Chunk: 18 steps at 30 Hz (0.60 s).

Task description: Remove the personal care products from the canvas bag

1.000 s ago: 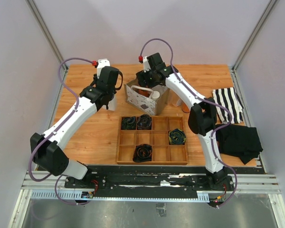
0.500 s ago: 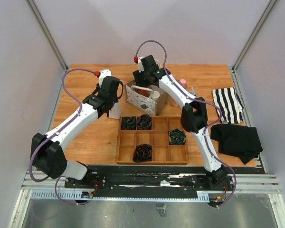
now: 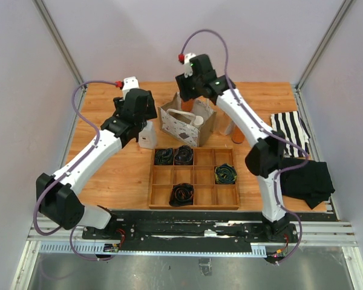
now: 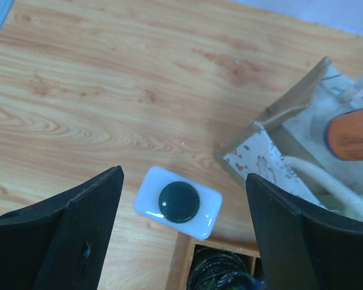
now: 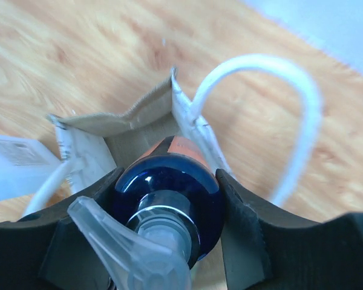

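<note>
Table [image 3: 127, 181] of pale wood carries everything; wooden divided tray [image 3: 194, 206] lies near centre; canvas bag [image 3: 178, 127] stands just beyond it, mouth up; right gripper [image 5: 166, 208] clamps the blue cap of the orange bottle [image 5: 169, 193] at the bag's mouth; left gripper [image 4: 183, 181] hangs with jaws wide over the white squarish bottle [image 4: 178, 201], upright just left of the bag.

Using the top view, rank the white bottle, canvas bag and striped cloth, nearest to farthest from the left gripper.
1. White bottle, right under the left gripper.
2. Canvas bag, just right of the bottle.
3. Striped cloth, far off on the right side.
</note>
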### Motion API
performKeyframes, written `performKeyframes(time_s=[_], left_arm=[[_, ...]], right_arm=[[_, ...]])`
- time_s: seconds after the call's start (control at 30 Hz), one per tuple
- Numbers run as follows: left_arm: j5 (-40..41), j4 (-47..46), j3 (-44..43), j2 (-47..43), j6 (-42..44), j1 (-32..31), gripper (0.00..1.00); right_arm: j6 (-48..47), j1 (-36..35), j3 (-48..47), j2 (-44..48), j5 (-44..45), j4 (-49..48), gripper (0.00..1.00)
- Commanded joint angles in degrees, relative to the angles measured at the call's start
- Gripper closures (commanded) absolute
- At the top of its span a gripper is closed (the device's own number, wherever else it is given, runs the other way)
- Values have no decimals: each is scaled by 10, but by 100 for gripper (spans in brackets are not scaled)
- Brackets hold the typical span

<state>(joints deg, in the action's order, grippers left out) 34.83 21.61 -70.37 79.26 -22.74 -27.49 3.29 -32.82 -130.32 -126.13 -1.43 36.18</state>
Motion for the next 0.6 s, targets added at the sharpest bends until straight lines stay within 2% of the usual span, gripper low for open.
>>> performKeyframes(time_s=[0.0, 0.17, 0.43, 0.57], left_arm=[[10, -8, -37, -8, 8, 2, 12], [-92, -61, -74, -4, 27, 2, 14], [-269, -21, -258, 121, 88, -3, 18], [-320, -29, -262, 161, 102, -30, 16]], right_arm=[[-18, 25, -19, 150, 36, -31, 98], [-35, 79, -5, 204, 63, -13, 96], [-15, 201, 62, 203, -13, -23, 99], [-16, 240, 145, 197, -35, -65, 99]])
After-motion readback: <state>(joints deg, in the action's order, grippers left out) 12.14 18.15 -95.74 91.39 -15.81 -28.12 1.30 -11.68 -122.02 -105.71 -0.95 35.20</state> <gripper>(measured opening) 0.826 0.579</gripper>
